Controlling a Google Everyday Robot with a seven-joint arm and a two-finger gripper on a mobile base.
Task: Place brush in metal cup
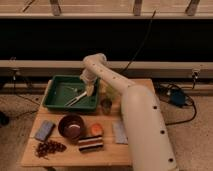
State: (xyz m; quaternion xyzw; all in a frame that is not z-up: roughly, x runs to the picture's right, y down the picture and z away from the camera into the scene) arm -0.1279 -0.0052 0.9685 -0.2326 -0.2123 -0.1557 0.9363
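I have the gripper (90, 91) down inside the right half of the green tray (52, 95). From here I cannot tell whether it is spread or already pinching something. The brush (76, 98) lies flat on the tray floor and runs from the gripper away to its lower left. Its near end is at or under the gripper tip, though I cannot make out contact. The long axis is diagonal, from the tray's front-left up toward the gripper, and I cannot tell which end carries the head. A second slim pale piece seems to lie alongside it, so I must be sure of the right one.

I judge this to be the grasp step, with the lift not yet begun. The metal cup (106, 104) stands upright on the wooden table (107, 156), just outside the tray, near the gripper and to its lower right. The next move calls for a firm pinch and a lift clear of the tray wall. After a short carry to the cup, the brush has to tip upright so one end drops into the narrow mouth. The yellow-green cup (111, 92) just beside it is the one to avoid.
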